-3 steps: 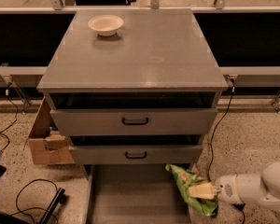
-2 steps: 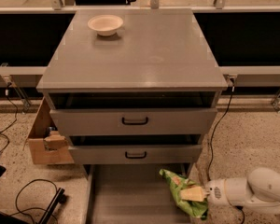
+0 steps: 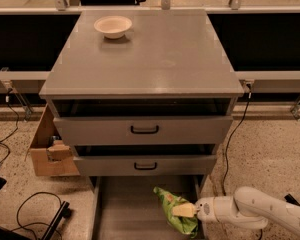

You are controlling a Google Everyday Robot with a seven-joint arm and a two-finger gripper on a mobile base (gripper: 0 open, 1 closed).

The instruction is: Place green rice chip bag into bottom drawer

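Note:
The green rice chip bag (image 3: 174, 210) is crinkled and hangs over the right part of the open bottom drawer (image 3: 125, 209), a shallow grey tray pulled out under the cabinet. My gripper (image 3: 185, 210) reaches in from the lower right on a white arm and is shut on the bag's right side. The bag's lower end is near the drawer floor; I cannot tell if it touches.
A white bowl (image 3: 113, 26) sits on the grey cabinet top (image 3: 160, 59). Two upper drawers with black handles (image 3: 144, 130) stand slightly open. A cardboard box (image 3: 49, 151) and black cables (image 3: 30, 211) lie on the floor at left. A cable (image 3: 230, 144) hangs at right.
My gripper has moved left with the bag, carrying it from beyond the drawer's right edge to over the drawer's right part.

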